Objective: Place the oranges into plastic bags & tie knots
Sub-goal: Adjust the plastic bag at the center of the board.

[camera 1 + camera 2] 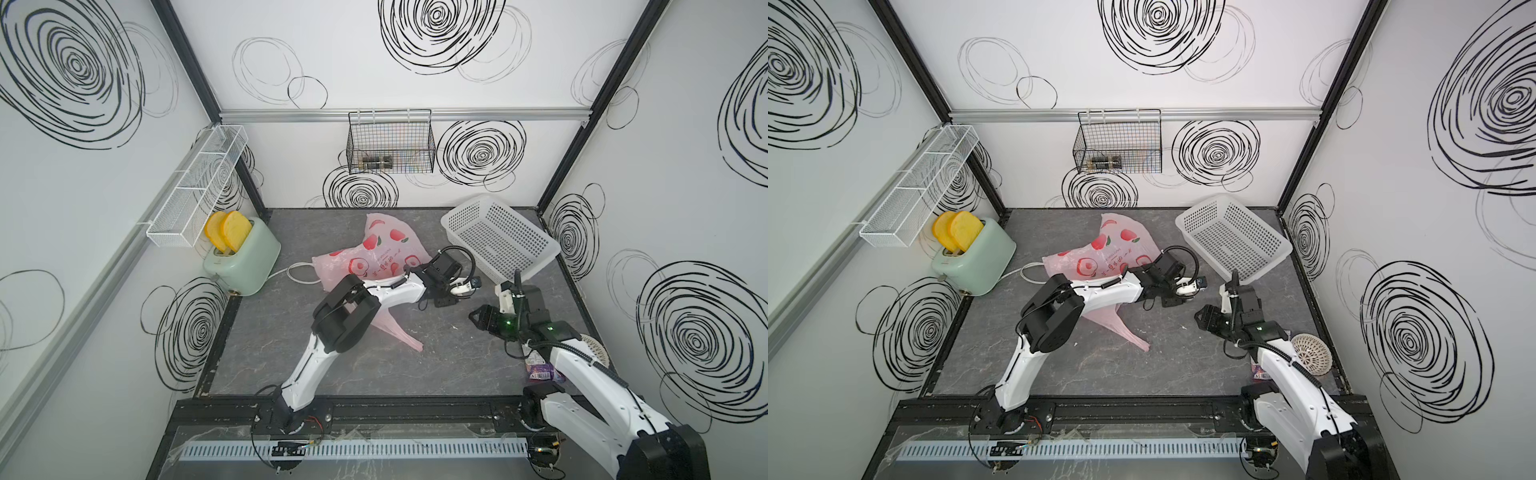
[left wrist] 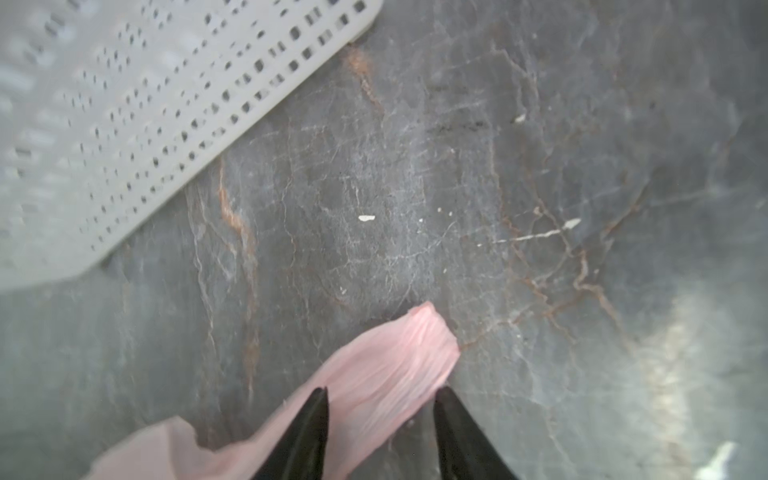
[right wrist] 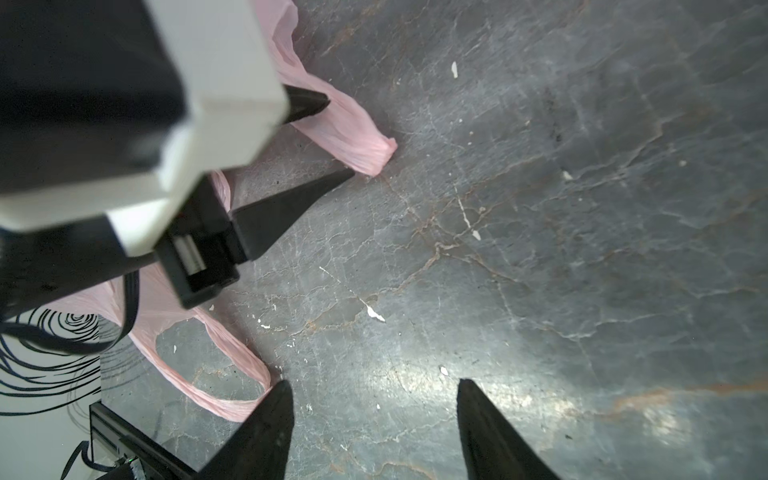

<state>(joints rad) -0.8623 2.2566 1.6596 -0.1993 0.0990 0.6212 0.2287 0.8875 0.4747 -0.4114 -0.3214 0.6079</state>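
handle pickup, judged as the step ahead of the knots. found pink peach-print bag (image 1: 374, 253) slumped in the middle of grey table (image 1: 374, 374), near white perforated basket (image 1: 498, 237). spotted no oranges in any view; cannot tell whether bagged. caught left gripper (image 2: 380, 392) half-narrowed astride one handle (image 2: 399, 353), not yet pinching. caught right gripper (image 3: 374, 386) wide, holding nothing, just beside second handle loop (image 3: 243, 353). advise closing fully on bunched film before lifting, seating right fingers under its loop, then raising both evenly to avoid slipping.
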